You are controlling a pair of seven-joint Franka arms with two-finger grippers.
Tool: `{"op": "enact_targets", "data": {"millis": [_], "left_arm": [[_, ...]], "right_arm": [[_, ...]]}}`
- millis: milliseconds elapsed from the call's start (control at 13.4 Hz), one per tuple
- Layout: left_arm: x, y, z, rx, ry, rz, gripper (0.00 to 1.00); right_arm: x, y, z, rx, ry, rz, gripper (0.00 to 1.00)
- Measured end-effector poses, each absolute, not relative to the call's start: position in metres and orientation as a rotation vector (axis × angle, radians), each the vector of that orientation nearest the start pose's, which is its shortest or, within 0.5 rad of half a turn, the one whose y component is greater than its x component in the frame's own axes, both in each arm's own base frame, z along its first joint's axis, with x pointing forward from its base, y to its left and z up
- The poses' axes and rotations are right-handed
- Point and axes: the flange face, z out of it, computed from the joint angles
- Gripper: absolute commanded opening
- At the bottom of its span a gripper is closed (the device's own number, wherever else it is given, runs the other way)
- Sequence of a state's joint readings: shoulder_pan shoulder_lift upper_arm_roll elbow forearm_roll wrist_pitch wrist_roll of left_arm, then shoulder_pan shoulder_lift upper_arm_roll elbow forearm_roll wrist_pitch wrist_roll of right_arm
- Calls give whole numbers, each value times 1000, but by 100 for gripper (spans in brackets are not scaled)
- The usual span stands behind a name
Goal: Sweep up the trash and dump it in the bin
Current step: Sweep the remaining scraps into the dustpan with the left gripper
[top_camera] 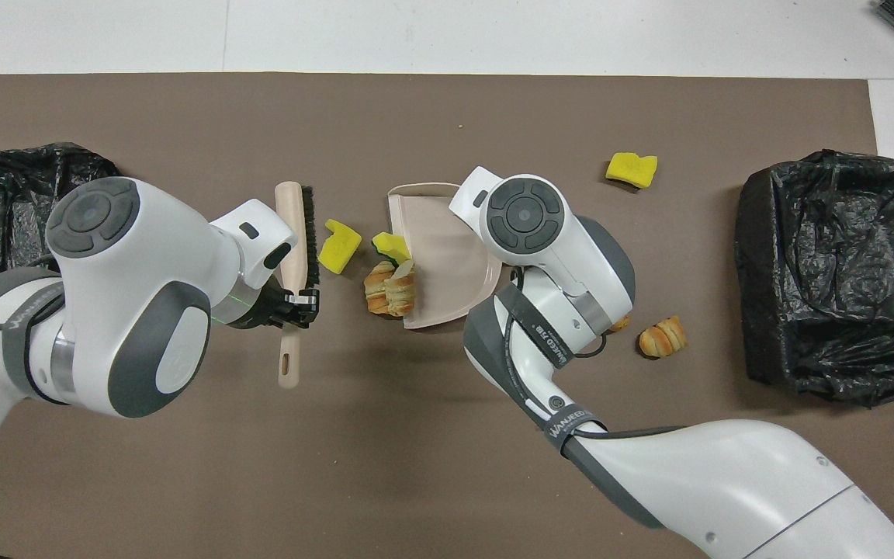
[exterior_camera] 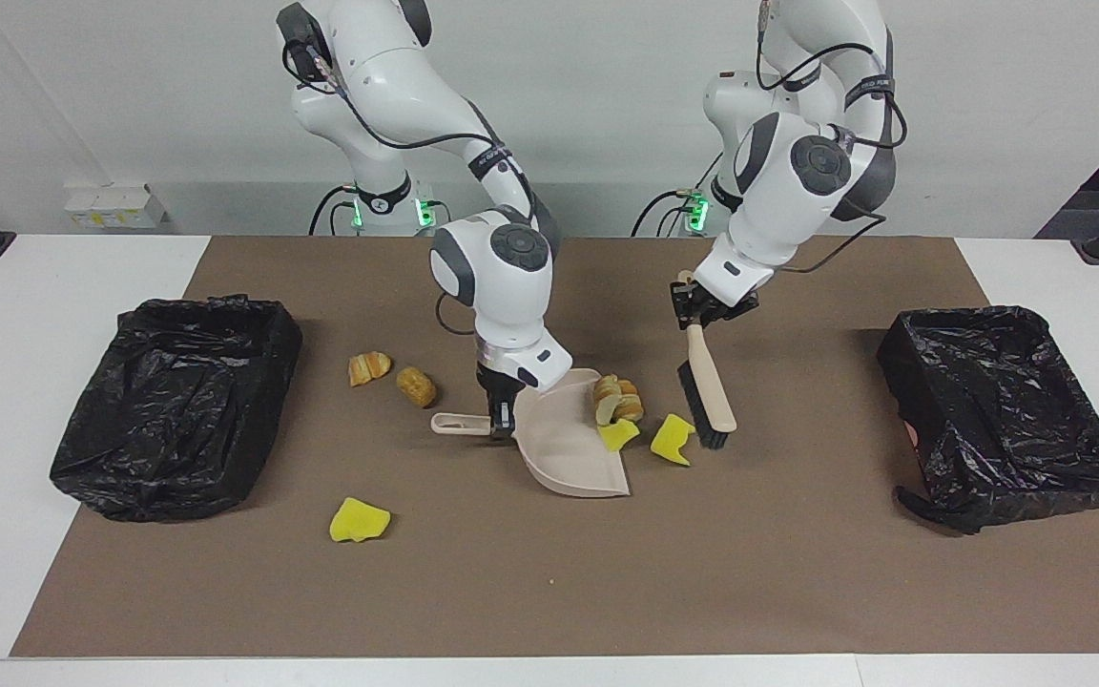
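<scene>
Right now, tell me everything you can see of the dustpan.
The dustpan is beige, plastic-looking, with a shallow scoop, raised walls and a thin handle. It rests on the brown mat mid-table. The right gripper is shut on its handle. At its open lip lie a bread lump and a sponge scrap.
</scene>
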State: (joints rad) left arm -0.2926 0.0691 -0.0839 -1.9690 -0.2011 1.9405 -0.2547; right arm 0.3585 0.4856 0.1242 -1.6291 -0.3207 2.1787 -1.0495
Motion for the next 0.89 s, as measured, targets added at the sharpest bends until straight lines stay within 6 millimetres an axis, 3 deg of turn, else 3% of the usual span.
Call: {"op": "enact_targets", "data": {"millis": [223, 446, 595, 893], "left_arm": [[522, -221, 379, -3244, 87, 373, 0], [518, -227, 348, -3231, 93, 406, 0], [507, -243, 340, -3227, 135, 413, 0], [486, -285, 344, -3283, 119, 461, 0]], "right_arm": [[618, 301, 348, 1953, 2187, 18, 0], [617, 302, 348, 1959, 2190, 21, 0], [617, 302, 347, 1960, 2190, 21, 0], [617, 302, 348, 1960, 2190, 22, 0]]}}
